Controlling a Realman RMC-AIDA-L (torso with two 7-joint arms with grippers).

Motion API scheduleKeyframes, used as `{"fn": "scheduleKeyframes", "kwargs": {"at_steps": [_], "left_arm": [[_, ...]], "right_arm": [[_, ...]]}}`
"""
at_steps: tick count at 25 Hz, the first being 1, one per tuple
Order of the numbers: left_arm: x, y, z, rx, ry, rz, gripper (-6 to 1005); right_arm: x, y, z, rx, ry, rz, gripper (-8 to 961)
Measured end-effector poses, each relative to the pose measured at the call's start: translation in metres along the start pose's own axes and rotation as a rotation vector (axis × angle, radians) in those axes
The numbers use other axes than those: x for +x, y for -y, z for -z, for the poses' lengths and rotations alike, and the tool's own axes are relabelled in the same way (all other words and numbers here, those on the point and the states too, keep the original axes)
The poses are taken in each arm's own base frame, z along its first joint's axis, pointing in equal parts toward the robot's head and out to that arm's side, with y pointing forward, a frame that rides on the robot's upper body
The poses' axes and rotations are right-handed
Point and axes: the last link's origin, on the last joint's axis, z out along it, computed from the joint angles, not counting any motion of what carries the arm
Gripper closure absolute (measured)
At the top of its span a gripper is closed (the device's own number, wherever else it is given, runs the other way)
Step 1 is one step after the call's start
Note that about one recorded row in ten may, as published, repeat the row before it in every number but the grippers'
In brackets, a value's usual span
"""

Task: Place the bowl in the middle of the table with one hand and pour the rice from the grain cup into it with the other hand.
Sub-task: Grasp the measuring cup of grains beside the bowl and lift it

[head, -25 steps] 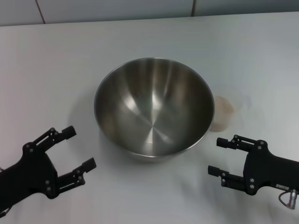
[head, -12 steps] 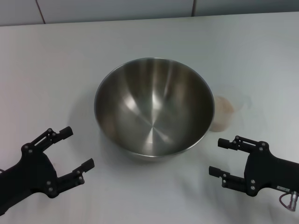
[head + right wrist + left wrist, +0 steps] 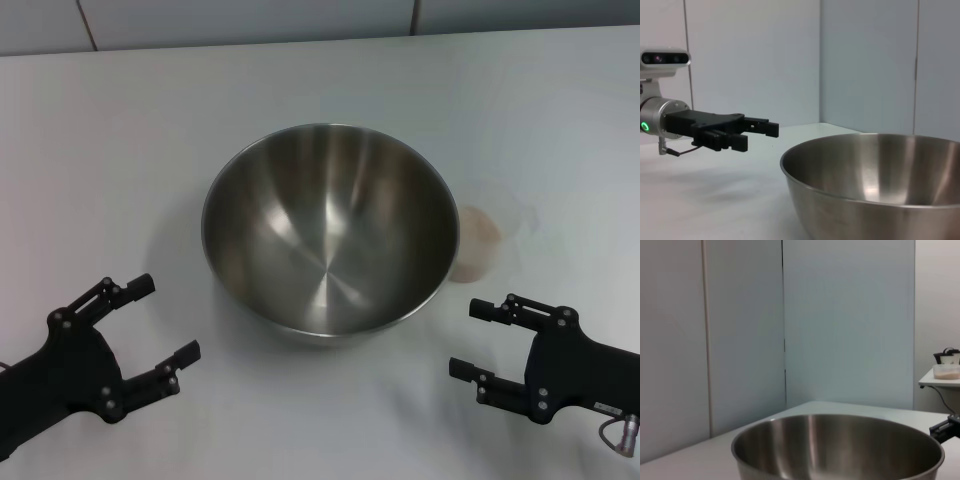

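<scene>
Bowl: shiny steel, upright, empty, mid-table. Grain cup: clear plastic, upright, holding rice, just beside bowl's right rim, partly hidden behind it.

On the table stand 1 bowl and 1 grain cup, with 2 grippers nearby.

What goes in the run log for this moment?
bowl: mid-table, empty | grain cup: behind bowl, robot's right, rice inside | left gripper: open, near-left | right gripper: open, near-right | pour: not begun
</scene>
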Motion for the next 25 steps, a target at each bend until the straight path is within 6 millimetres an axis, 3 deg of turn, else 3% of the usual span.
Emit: {"fn": "scheduleKeyframes", "kwargs": {"at_steps": [8, 13, 16, 18, 20, 25], "left_arm": [[-0.003, -0.001, 0.001, -0.015, 0.025, -0.002, 135], [-0.001, -0.001, 0.002, -0.02, 0.015, -0.004, 135], [0.0, -0.001, 0.001, -0.023, 0.009, -0.007, 135], [0.001, 0.0, 0.001, -0.024, 0.008, -0.007, 135], [0.002, 0.001, 0.001, -0.024, 0.006, -0.006, 135], [0.003, 0.002, 0.002, -0.025, 0.002, -0.008, 136]], "right_arm": [[0.001, -0.002, 0.003, 0.027, 0.012, -0.018, 267], [0.004, -0.01, 0.008, 0.133, 0.08, -0.068, 266], [0.011, -0.032, 0.01, 0.307, 0.159, -0.06, 267], [0.013, -0.035, 0.01, 0.358, 0.171, -0.058, 267], [0.018, -0.044, 0.009, 0.537, 0.19, -0.082, 268], [0.021, -0.046, 0.009, 0.635, 0.194, -0.112, 269]]}}
